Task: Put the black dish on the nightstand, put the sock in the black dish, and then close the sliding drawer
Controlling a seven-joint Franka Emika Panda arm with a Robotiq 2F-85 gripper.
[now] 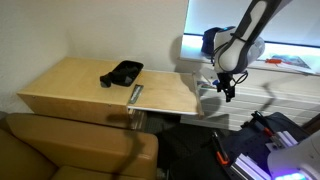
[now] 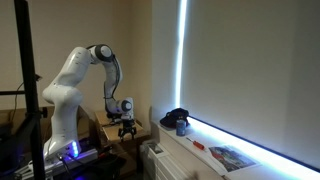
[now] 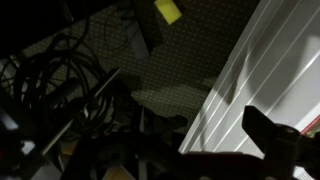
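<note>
The black dish [image 1: 127, 70] lies on the light tan nightstand [image 1: 70, 85], near its back right corner. A dark limp shape, probably the sock [image 1: 107, 79], hangs over the dish's left end; I cannot tell it apart clearly. The sliding drawer [image 1: 168, 95] stands pulled out to the right of the nightstand, with its metal rail [image 1: 136, 94] showing. My gripper [image 1: 228, 90] hangs open and empty just right of the drawer's far edge, by the white ribbed unit. It shows in both exterior views [image 2: 127, 130]. In the wrist view only one finger [image 3: 272, 140] is plain.
A brown padded seat [image 1: 70, 150] stands in front of the nightstand. The white radiator-like unit [image 1: 275, 95] runs under the window, with a dark cap-like object [image 2: 176, 120] and papers [image 2: 232, 157] on the sill above it. Cables [image 3: 55, 75] lie on the floor below the gripper.
</note>
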